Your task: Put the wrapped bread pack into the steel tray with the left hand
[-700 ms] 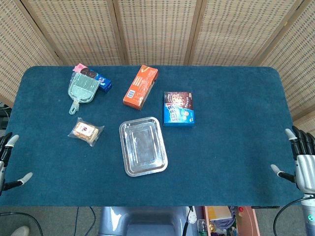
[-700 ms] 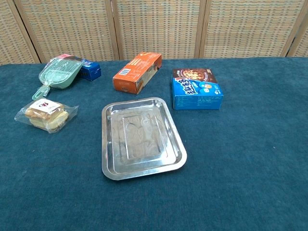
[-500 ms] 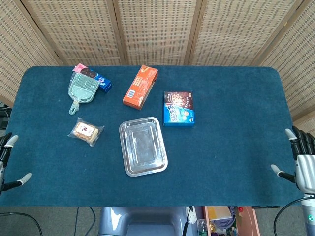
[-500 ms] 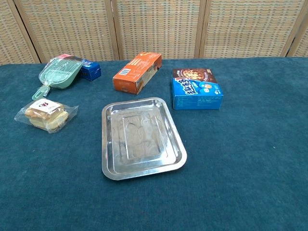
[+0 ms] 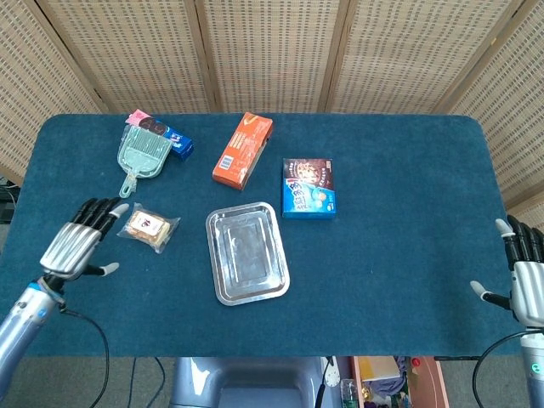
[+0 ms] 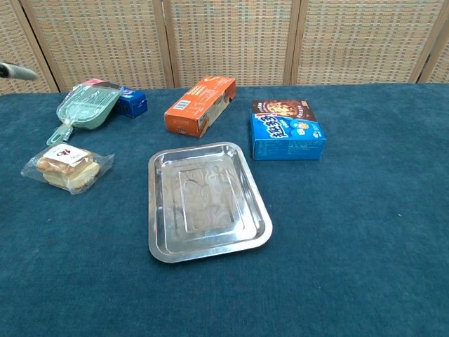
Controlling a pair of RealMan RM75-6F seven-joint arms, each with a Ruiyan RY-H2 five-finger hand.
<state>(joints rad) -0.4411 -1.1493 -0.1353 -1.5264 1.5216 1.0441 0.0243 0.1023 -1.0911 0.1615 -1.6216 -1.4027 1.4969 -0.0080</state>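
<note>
Head view: left hand (image 5: pixel 75 245) fingers spread, holding nothing, just left of wrapped bread pack (image 5: pixel 148 226), which lies on bench (image 5: pixel 391 212) left of steel tray (image 5: pixel 246 252); right hand (image 5: pixel 527 285) spread, idle.

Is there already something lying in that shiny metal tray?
No, the steel tray holds nothing; the wrapped bread pack lies on the table to its left.

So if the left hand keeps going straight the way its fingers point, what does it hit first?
Probably the bread pack: the left hand points toward it with fingers spread, though its height above the table is unclear.
</note>
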